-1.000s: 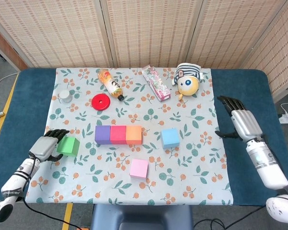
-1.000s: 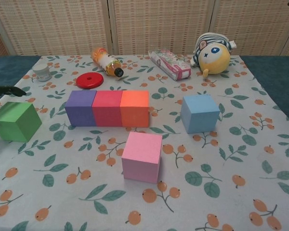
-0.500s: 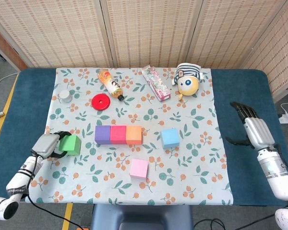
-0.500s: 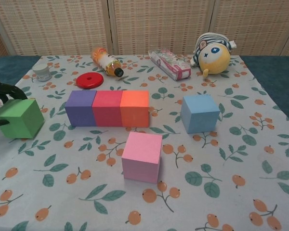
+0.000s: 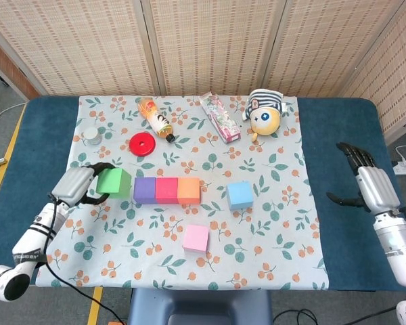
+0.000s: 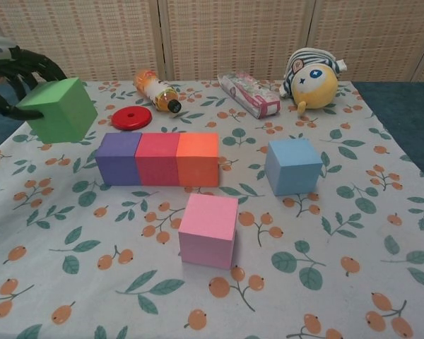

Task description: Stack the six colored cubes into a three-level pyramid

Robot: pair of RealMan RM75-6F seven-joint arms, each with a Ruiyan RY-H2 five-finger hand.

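Foam-looking cubes number six: purple [image 6: 118, 158], red [image 6: 156, 158] and orange [image 6: 198, 158] touching in a row, blue cube [image 6: 292, 165] apart to their right, pink cube [image 6: 208, 229] nearer the camera, green cube [image 6: 57, 109] in the air. Since half a second ago the left hand [image 5: 74, 184] has lifted that green cube off the floral cloth [image 6: 353, 233] and holds it just left of the purple one. Right hand [image 5: 373, 184] has drifted outward, fingers spread, holding nothing. One bottle [image 6: 156, 90] and one packet [image 6: 248, 94] carry print too small to read
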